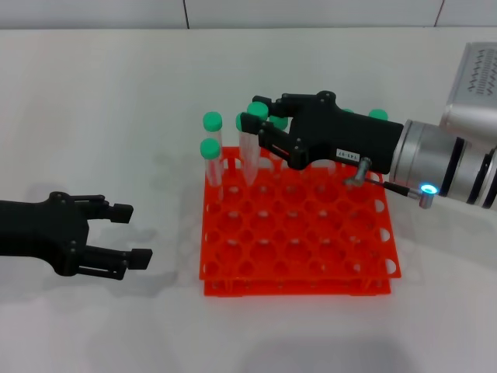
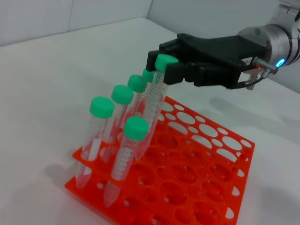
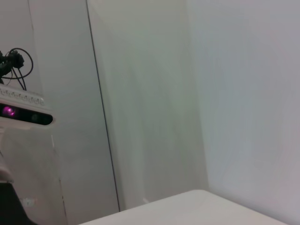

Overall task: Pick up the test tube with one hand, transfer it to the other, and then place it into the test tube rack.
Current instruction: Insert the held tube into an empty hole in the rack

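The test tube [image 1: 250, 158] is a clear tube with a green cap, standing nearly upright with its lower end at a back-left hole of the orange test tube rack [image 1: 299, 273]. My right gripper [image 1: 257, 122], black with a white label, reaches in from the right and is shut on the tube just below the cap. From the left wrist view, the tube [image 2: 153, 99] hangs between the right gripper's fingers [image 2: 165, 66] over the rack [image 2: 213, 143]. My left gripper [image 1: 130, 232] is held open and empty above the table, left of the rack. The right wrist view shows none of this.
Several other green-capped tubes [image 1: 210, 165] stand in the rack's back-left holes, close beside the held one, also seen as a cluster of tubes [image 2: 96, 133] in the left wrist view. Two more green caps show behind the right gripper. White table lies all around.
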Robot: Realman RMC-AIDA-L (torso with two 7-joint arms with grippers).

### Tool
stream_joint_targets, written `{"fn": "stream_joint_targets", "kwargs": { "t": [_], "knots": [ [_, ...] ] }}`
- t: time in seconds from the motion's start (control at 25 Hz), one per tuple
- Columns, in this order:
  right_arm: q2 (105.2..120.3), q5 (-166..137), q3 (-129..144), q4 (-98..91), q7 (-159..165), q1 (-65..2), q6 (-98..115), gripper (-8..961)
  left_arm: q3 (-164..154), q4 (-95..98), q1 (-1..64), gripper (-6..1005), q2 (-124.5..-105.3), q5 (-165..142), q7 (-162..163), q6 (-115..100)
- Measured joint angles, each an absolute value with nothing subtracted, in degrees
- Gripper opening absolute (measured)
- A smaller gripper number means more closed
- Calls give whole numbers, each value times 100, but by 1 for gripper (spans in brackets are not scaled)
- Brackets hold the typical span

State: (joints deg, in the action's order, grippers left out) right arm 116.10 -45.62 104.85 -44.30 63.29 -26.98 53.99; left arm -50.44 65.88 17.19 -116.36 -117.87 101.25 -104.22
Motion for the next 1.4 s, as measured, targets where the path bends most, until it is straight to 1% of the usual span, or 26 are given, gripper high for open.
{"fn": "stream_joint_targets", "kwargs": {
  "t": [1.4],
  "knots": [
    [11610,-4606,10679,-4368,6390,-2769,5275,265,-5050,6425,1701,887,-11654,-11785,9963,-10424]
  ]
}}
